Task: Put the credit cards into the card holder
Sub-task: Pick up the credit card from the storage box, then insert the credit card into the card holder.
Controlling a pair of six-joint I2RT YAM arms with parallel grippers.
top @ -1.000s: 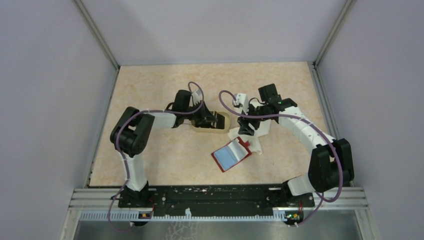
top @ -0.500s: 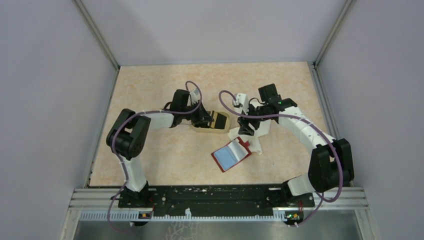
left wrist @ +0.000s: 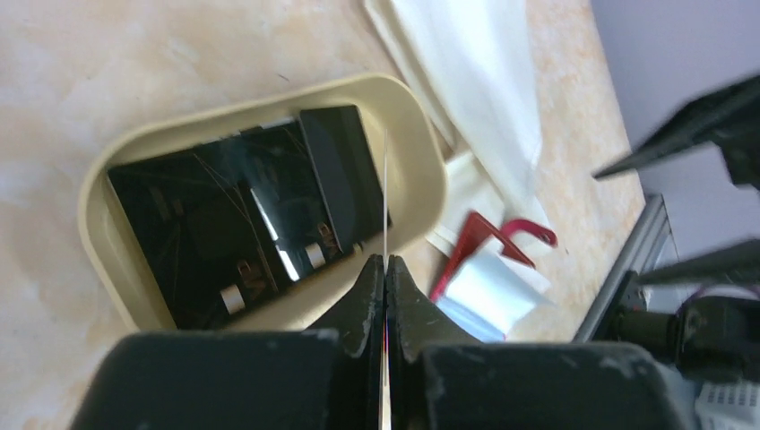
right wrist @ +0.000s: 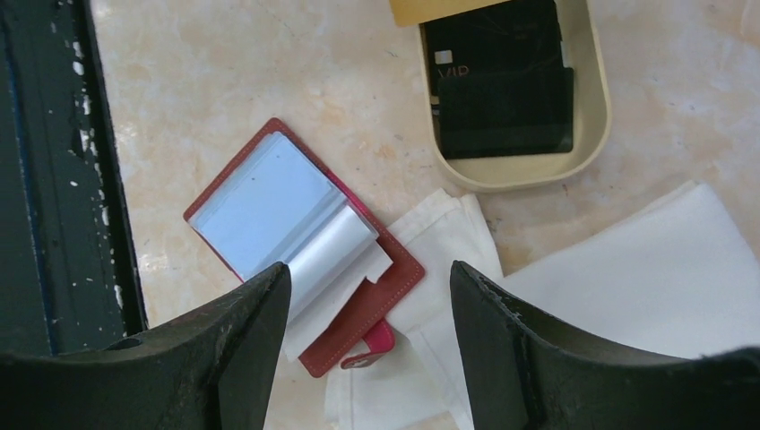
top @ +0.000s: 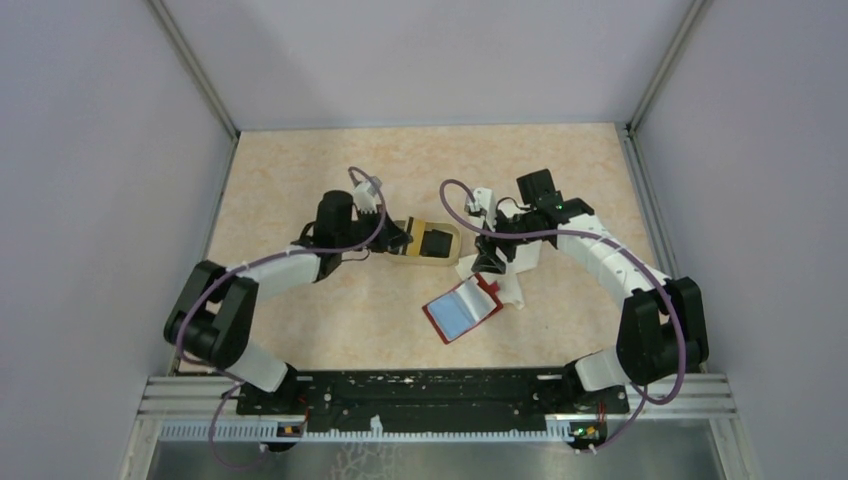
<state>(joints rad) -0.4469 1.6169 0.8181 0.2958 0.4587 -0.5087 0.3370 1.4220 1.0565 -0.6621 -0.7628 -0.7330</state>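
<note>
Left hand (left wrist: 385, 262) is clenched on one credit card (left wrist: 384, 193), edge-on over the tan tray (left wrist: 423, 184) — ready for slotting. Right hand (right wrist: 367, 267) hovers released above the open card holder (right wrist: 260, 193), at five o'clock from the tray — likely to steady it.

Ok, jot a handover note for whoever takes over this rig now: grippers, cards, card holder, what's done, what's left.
Left gripper: jaws shut on one card, seen edge-on, above the tan tray.
Right gripper: jaws open, empty, over the card holder.
Card holder lies open on the table against the white cloth; black cards lie in the tray.
Done: one card gripped.
Left: slot it into the holder, then the rest.
</note>
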